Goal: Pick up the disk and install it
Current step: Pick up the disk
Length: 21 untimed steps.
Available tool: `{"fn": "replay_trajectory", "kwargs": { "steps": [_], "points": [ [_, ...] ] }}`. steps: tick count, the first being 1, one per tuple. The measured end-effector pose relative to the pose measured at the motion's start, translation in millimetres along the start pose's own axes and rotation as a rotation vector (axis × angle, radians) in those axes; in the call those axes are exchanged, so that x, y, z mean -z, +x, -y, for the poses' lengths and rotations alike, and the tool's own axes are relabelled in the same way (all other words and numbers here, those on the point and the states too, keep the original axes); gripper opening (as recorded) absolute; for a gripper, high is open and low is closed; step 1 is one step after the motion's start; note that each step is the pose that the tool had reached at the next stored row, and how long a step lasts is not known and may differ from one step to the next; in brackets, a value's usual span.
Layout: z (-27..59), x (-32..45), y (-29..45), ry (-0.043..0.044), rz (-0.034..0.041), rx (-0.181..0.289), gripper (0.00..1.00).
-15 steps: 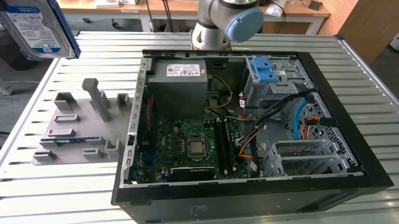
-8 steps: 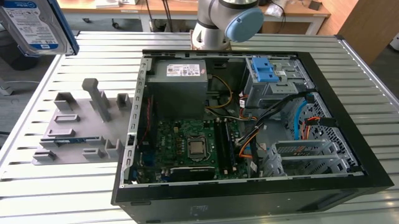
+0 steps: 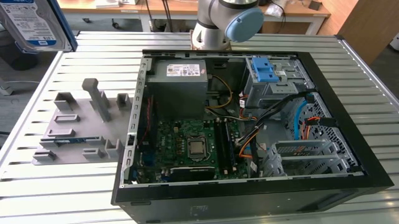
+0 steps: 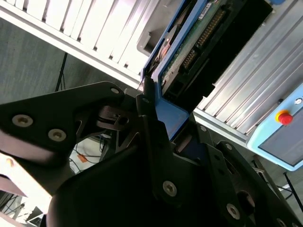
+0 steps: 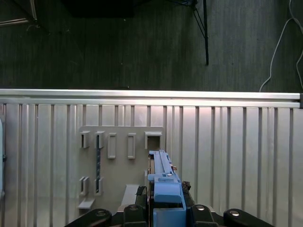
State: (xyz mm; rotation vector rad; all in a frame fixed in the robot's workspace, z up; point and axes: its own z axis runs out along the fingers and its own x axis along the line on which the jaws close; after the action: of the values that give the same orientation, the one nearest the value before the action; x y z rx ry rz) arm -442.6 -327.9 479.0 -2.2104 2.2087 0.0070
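The disk [image 3: 36, 23] hangs high at the exterior view's far left, above the table edge: a silver drive with a white-and-blue label in a blue carrier frame. In the second wrist view my gripper [image 4: 155, 97] is shut on the blue frame, and the disk [image 4: 199, 42] shows its green circuit board and connector. In the first wrist view the disk [image 5: 162, 172] stands edge-on between the black fingers [image 5: 141, 191], over the grey fixture [image 5: 120, 156].
An open black computer case [image 3: 349, 93] lies on the slatted metal table [image 3: 37, 196], with a drive cage and light-blue latch [image 3: 265, 70], a grey power supply [image 3: 181, 79] and loose cables. The grey fixture [image 3: 81, 126] sits to the case's left in the exterior view.
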Motion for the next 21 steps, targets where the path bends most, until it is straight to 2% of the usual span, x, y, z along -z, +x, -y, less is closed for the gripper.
{"fn": "replay_trajectory", "kwargs": {
  "steps": [4, 11, 19, 21],
  "points": [
    [0.0, 2.9, 0.0, 0.0006, -0.0001, 0.0, 0.36],
    [-0.2, 2.9, 0.6, 0.0009, 0.0001, 0.0, 0.36],
    [-0.1, 3.1, 14.5, 0.0009, 0.0005, 0.0, 0.36],
    [0.4, 3.1, 15.9, 0.001, 0.0005, 0.0, 0.36]
  ]
}}
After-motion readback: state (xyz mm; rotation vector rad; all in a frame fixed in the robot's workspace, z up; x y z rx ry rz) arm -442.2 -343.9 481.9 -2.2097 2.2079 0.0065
